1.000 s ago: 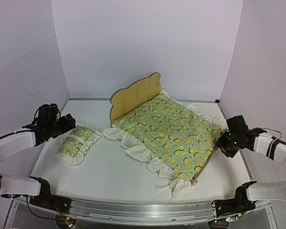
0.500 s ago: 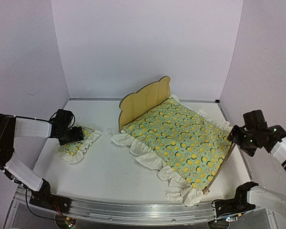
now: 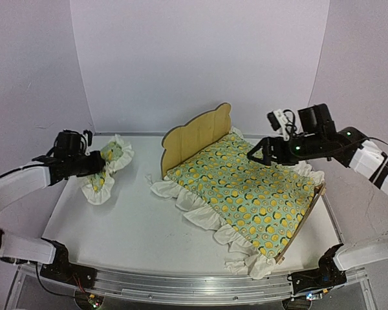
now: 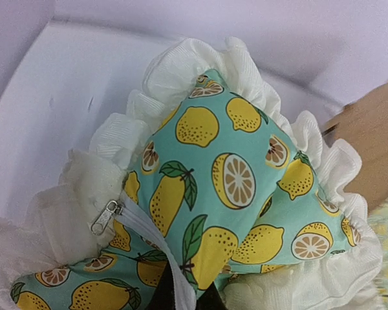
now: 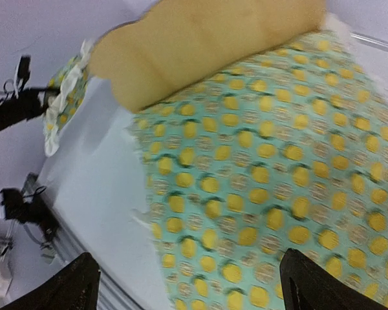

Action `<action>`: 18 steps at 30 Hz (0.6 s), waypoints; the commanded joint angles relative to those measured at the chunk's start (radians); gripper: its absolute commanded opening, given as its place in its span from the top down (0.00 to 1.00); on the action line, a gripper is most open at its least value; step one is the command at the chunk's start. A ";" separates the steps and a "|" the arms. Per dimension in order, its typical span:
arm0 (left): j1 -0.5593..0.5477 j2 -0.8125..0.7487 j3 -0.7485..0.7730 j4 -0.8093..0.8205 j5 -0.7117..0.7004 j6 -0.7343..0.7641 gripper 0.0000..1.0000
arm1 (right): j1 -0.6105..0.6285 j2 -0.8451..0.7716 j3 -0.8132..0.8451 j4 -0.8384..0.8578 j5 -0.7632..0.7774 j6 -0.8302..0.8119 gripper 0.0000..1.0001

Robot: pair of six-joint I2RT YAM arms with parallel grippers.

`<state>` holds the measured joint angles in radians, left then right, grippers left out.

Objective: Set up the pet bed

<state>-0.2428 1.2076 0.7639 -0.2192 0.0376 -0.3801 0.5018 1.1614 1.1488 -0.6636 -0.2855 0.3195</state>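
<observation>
pet bed (image 3: 194, 134) beneath right pincer (image 3: 255, 154), spread wide — hovering

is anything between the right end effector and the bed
Yes. The quilt lies spread over the bed, covering its base right under the open right end effector, which hovers above it. Only the headboard and a strip of foot rail show bare.
</observation>
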 commanded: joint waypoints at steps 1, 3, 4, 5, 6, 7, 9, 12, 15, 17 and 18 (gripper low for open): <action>0.005 -0.335 0.081 0.141 0.260 0.043 1.00 | 0.172 0.102 0.117 0.266 -0.228 0.007 0.02; 0.003 -0.418 0.059 0.317 0.424 -0.032 1.00 | 0.230 0.149 0.133 0.403 -0.293 0.065 0.02; -0.001 -0.441 0.041 0.431 0.489 -0.100 1.00 | 0.260 0.169 0.136 0.487 -0.324 0.090 0.02; -0.009 -0.448 0.021 0.539 0.534 -0.173 0.99 | 0.294 0.189 0.137 0.569 -0.330 0.110 0.02; -0.028 -0.443 0.006 0.646 0.549 -0.250 0.99 | 0.328 0.209 0.141 0.634 -0.318 0.124 0.02; -0.057 -0.428 -0.004 0.732 0.544 -0.307 0.99 | 0.360 0.233 0.154 0.688 -0.307 0.130 0.02; -0.142 -0.390 -0.012 0.847 0.464 -0.360 1.00 | 0.411 0.276 0.185 0.771 -0.292 0.124 0.02; -0.281 -0.316 -0.008 0.966 0.385 -0.363 1.00 | 0.501 0.313 0.234 0.801 -0.167 0.042 0.02; -0.403 -0.242 0.012 0.999 0.288 -0.344 1.00 | 0.559 0.339 0.275 0.810 -0.052 -0.013 0.02; -0.468 -0.204 0.021 1.007 0.229 -0.309 1.00 | 0.594 0.340 0.267 0.826 0.075 -0.039 0.02; -0.493 -0.186 0.025 1.011 0.214 -0.293 1.00 | 0.607 0.336 0.256 0.828 0.160 -0.042 0.02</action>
<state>-0.6453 0.9836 0.7696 0.6434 0.3622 -0.6899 1.0580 1.5070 1.3705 0.0463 -0.3923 0.3428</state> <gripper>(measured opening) 0.016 0.983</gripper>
